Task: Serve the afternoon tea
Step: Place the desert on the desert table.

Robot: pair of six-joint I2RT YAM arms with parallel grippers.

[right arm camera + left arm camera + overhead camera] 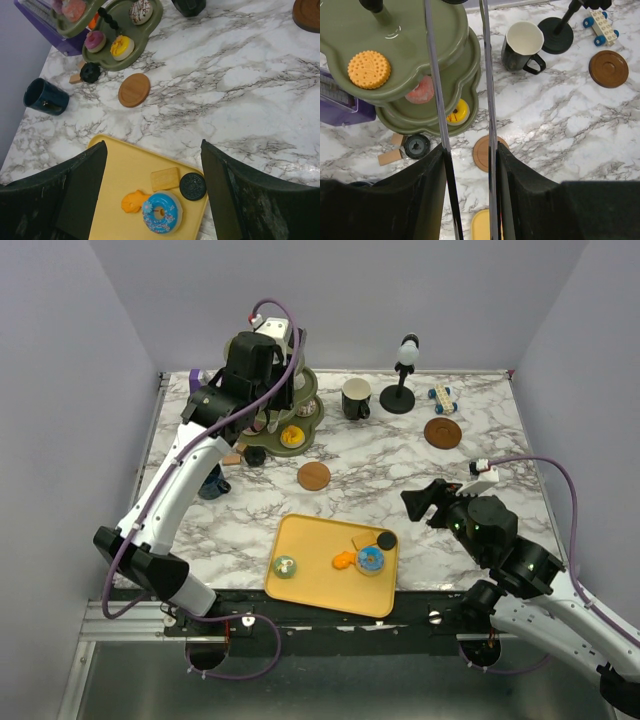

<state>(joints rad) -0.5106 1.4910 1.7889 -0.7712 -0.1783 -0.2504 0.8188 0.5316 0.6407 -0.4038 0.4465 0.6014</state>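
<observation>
The olive three-tier stand stands at the back left, with an orange biscuit on its top tier and doughnuts lower down. My left gripper hovers over it, holding a long metal utensil. My right gripper is open and empty to the right of the yellow tray, which holds a blue doughnut, an orange treat, a square biscuit, a black biscuit and a small cupcake. The black cream-lined mug, dark-blue mug and two coasters sit on the table.
A black stand with a white ball top and a toy car are at the back right. A purple holder sits to the left of the tier stand. A loose black biscuit and tan pieces lie by its base.
</observation>
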